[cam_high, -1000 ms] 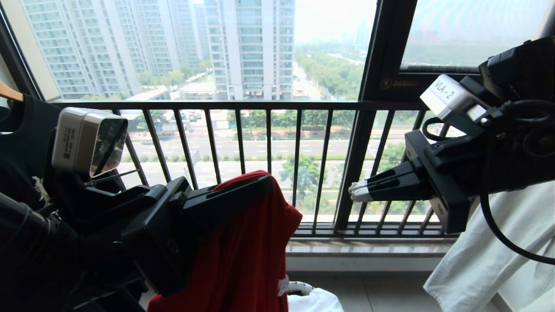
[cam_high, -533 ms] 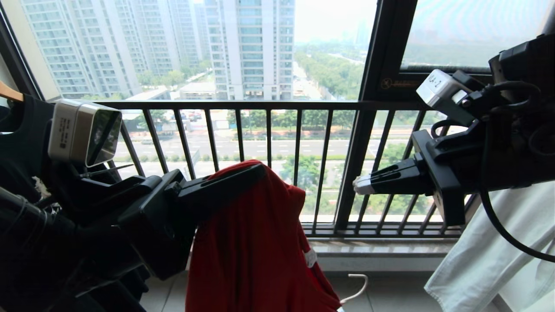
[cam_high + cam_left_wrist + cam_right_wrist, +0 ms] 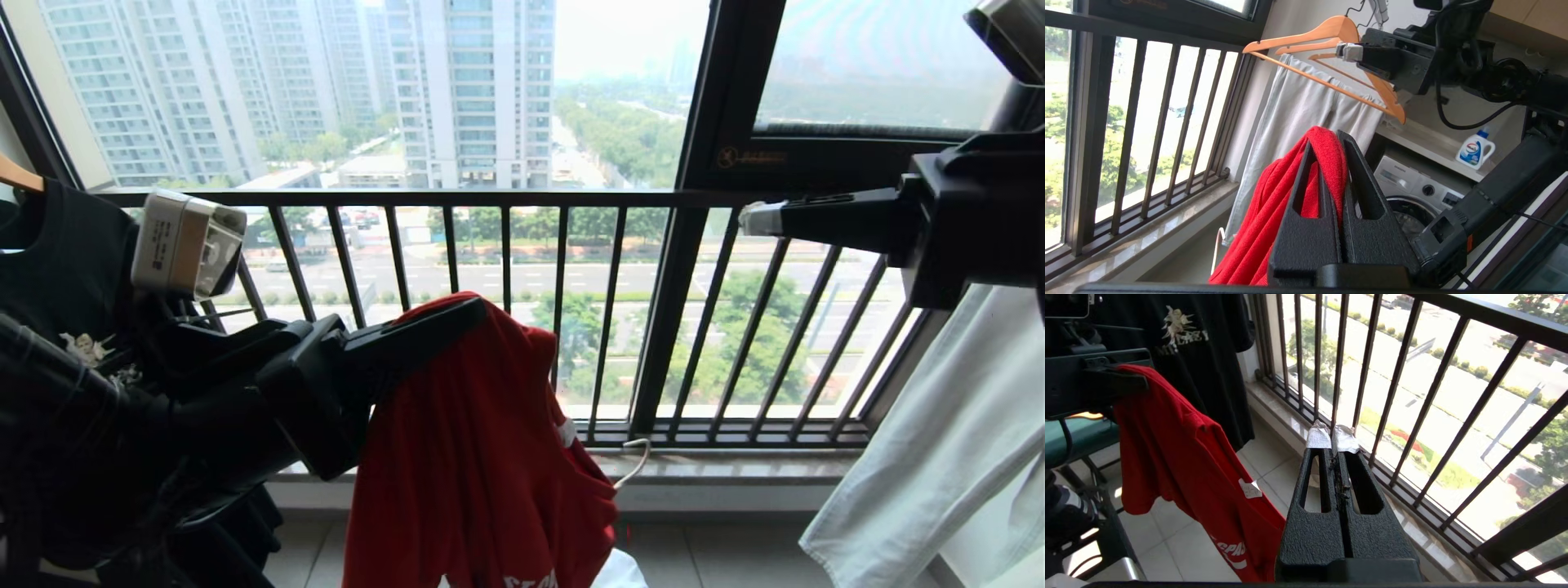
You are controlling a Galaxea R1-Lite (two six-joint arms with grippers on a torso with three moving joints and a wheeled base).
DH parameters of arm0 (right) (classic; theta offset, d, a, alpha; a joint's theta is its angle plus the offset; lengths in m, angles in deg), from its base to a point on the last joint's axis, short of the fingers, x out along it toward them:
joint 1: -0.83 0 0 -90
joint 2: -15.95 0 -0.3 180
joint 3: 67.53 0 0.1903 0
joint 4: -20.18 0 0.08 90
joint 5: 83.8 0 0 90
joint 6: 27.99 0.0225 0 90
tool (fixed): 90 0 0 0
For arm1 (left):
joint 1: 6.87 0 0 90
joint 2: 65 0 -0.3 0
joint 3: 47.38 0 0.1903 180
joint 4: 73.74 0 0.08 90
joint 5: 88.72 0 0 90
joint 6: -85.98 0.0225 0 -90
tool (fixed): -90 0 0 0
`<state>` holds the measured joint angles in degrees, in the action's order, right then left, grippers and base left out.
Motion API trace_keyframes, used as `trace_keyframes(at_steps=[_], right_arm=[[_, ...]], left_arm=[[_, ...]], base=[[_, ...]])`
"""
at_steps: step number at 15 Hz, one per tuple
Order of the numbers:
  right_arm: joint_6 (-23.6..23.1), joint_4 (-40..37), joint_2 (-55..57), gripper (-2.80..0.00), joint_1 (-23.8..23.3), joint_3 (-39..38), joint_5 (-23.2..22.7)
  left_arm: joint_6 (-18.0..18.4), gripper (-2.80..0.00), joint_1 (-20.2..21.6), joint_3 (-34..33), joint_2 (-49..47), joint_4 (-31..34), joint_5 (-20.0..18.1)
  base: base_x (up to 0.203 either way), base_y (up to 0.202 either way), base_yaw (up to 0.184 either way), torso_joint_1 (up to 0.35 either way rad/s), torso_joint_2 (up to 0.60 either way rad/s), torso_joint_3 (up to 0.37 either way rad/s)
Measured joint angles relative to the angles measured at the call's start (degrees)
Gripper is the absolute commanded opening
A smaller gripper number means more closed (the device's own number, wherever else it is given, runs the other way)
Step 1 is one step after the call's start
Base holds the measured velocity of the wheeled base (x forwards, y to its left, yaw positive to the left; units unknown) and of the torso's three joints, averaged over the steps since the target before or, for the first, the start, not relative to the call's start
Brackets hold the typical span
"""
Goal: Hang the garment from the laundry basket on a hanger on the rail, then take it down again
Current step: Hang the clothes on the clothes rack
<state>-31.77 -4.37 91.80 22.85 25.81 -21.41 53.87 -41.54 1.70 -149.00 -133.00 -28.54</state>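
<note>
Before the window railing (image 3: 506, 198), left pincer (image 3: 478, 310) pinches the garment (image 3: 482, 457); right pincer (image 3: 747, 219) pressed together, empty.

A black barred window railing (image 3: 506, 198) spans a stone sill (image 3: 694, 467). Beyond the glass stand high-rise towers (image 3: 473, 90) and a tree-lined road (bright daylight). The floor (image 3: 1180, 555) is pale tile. A washing machine (image 3: 1412, 192) stands under a shelf (image 3: 1429, 147).

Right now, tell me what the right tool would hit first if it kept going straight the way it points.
Probably the window railing. In its wrist view the shut right tool aims at those black bars, with only street beyond. The red shirt hangs off to one side, out of line. How far off the bars are is unclear.
</note>
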Motion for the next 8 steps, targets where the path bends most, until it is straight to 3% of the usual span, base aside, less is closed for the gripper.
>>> trace_keyframes(at_steps=[4, 6, 8], right_arm=[[3.4, -7.1, -14.3, -2.80, -2.0, -0.9, 19.1], [3.4, -12.5, -23.2, -2.80, -5.3, -2.7, 27.8], [3.5, -16.2, -32.4, -2.80, -10.7, -6.9, 33.3]], left_arm=[[-0.1, -2.80, 0.9, 0.0, -1.2, -0.1, -0.1], [-0.1, -2.80, 0.9, -0.2, -1.4, -0.1, -0.1], [-0.1, -2.80, 0.9, -0.2, -1.5, -0.1, -0.1]], base=[[0.000, 0.000, 0.000, 0.000, 0.00, 0.000], [0.000, 0.000, 0.000, 0.000, 0.00, 0.000], [0.000, 0.000, 0.000, 0.000, 0.00, 0.000]])
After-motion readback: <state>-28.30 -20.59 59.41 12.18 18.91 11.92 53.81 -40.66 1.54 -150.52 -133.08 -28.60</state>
